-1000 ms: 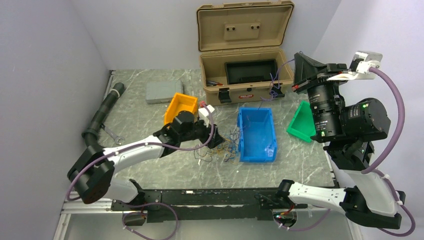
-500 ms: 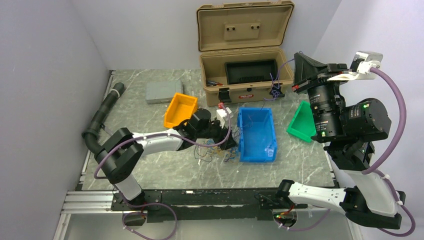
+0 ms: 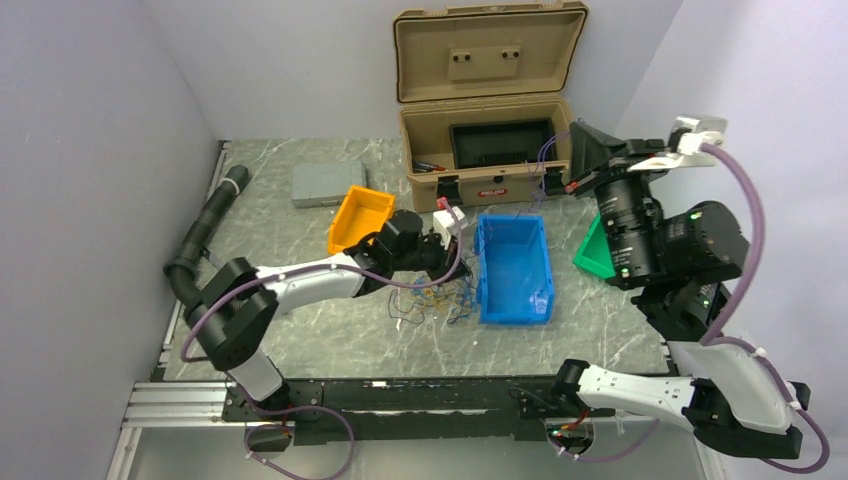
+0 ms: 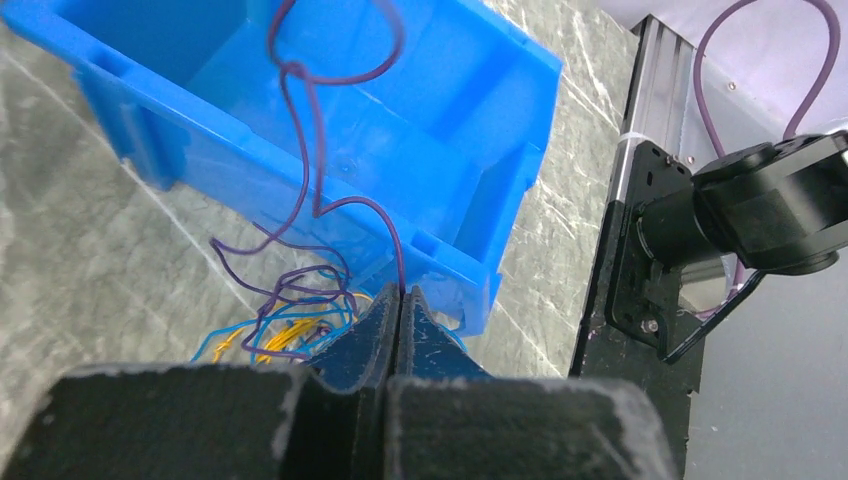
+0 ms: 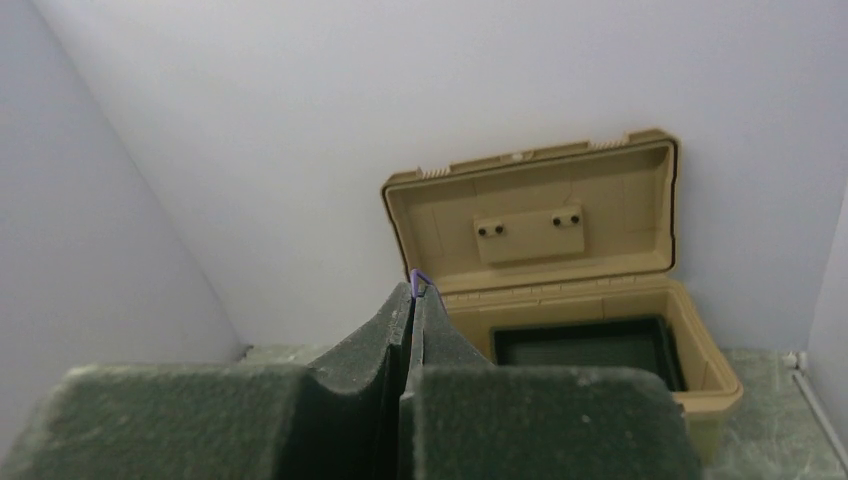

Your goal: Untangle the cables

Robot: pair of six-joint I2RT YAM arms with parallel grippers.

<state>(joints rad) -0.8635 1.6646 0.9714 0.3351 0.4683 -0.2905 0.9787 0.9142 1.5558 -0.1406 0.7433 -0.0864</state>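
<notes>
One marble counter carries it all. Biggest item is the tan case, lid up, at far edge, centre. R arm is reared high over the right edge. L arm is stretched low across mid-counter. Black hose runs along left edge. Blue bin sits mid-counter, just right of L jaws. Orange bin is just beyond L arm's wrist, green bin is toward right edge, partly behind R arm, and grey box is toward far-left corner.

Cables: small yellow/blue/purple clump lying on counter just left of blue bin, near-edge side.

L jaws: fully closed, pinching purple strand right above the clump. From there the strand loops up across the bin.

R jaws: also fully closed, held high, w/ a bend of purple strand poking out at the tips. Prob same strand as L's, but can't confirm; too thin to trace in top view.

Risks (my read):
- Arms pull apart too fast, so knot tightens instead of freeing.
- Whole clump lifts w/ the strand, since the other wires are wound round it.
- Strand drags over bin rim and shifts or tips the bin.
- Thin wire slips out of either pinch under tension.
- Slack catches on case front.
</notes>
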